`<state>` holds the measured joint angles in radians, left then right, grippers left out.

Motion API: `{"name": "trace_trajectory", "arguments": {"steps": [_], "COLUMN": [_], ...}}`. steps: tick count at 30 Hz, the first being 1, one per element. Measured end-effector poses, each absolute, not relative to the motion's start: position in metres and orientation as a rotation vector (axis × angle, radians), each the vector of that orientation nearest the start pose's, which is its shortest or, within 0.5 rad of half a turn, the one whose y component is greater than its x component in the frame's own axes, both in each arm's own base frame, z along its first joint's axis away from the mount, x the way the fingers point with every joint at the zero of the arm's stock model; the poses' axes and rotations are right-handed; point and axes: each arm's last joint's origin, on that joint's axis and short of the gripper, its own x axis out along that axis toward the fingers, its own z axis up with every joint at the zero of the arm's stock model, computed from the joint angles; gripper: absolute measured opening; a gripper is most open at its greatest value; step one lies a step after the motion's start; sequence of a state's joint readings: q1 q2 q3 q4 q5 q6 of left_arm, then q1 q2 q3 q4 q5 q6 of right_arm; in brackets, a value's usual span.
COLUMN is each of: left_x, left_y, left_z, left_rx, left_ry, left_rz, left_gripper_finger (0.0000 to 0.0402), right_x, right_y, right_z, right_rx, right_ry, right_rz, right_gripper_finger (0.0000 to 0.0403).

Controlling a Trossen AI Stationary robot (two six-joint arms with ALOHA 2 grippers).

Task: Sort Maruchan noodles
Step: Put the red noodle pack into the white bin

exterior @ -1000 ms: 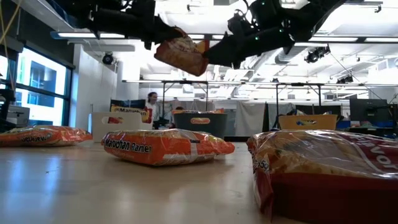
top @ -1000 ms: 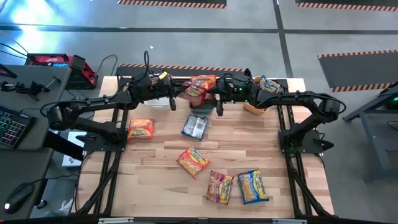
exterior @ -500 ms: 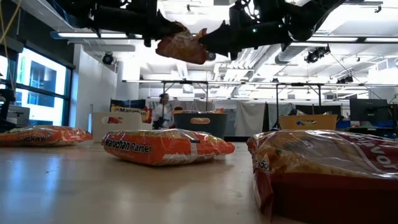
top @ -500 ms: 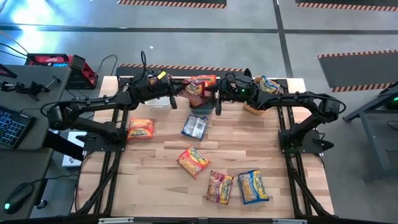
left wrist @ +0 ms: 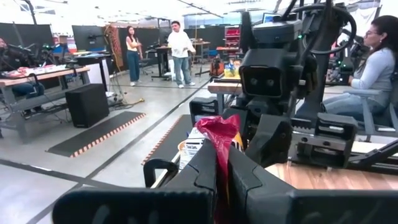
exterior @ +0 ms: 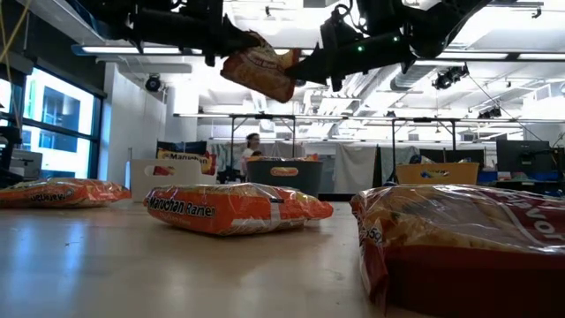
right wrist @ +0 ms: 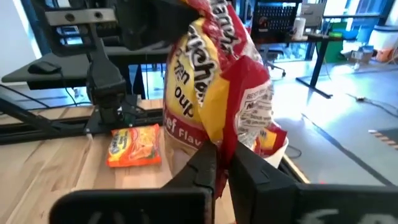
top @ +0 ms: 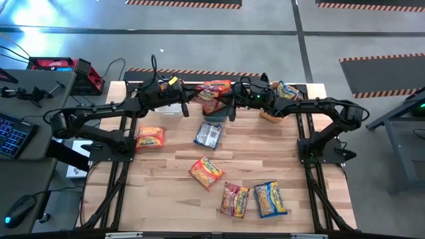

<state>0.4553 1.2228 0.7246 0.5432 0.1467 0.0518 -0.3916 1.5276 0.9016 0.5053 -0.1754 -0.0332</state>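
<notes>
Both arms meet high above the far edge of the light wooden table (top: 265, 153), each pinching one end of the same red ramen packet (top: 211, 91). Left gripper (top: 188, 98): fingers pressed together on the packet's crinkled edge. Right gripper (top: 226, 101): fingers likewise clamped on the opposite end, as the right wrist view shows. Below the held packet, a teal bin (top: 211, 114) stands at the table's far edge, with a blue packet (top: 208, 135) just beside it; an orange bin (top: 272, 114) holding a blue-and-yellow packet (top: 287, 89) stands toward the right arm. Nearer the table's middle lie orange packets (top: 150, 137) (top: 206, 171), and near the front edge a red one (top: 234, 199) beside a blue-and-yellow one (top: 270, 198). Around the table: grey floor with striped hazard tape (top: 182, 3), a desk with a keyboard (top: 13, 136), and in the hall behind, workbenches and several people (left wrist: 180, 50)
</notes>
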Motion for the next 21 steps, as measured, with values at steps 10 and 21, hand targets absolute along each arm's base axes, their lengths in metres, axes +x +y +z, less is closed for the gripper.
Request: {"name": "trace_trajectory", "arguments": {"steps": [10, 21], "left_x": [0.245, 0.244], "left_y": [0.115, 0.115], "left_z": [0.291, 0.293], "left_rx": [0.077, 0.098], "left_ry": [-0.032, -0.048], "left_rz": [0.310, 0.310], "left_gripper_finger": [0.0000, 0.0000], "right_x": [0.310, 0.310], "right_y": [-0.132, -0.133], "right_z": [0.259, 0.263], "right_rx": [0.066, 0.082], "right_ry": [0.143, 0.095], "right_rz": [-0.256, -0.192], "right_gripper_finger": [0.0028, 0.0167]}}
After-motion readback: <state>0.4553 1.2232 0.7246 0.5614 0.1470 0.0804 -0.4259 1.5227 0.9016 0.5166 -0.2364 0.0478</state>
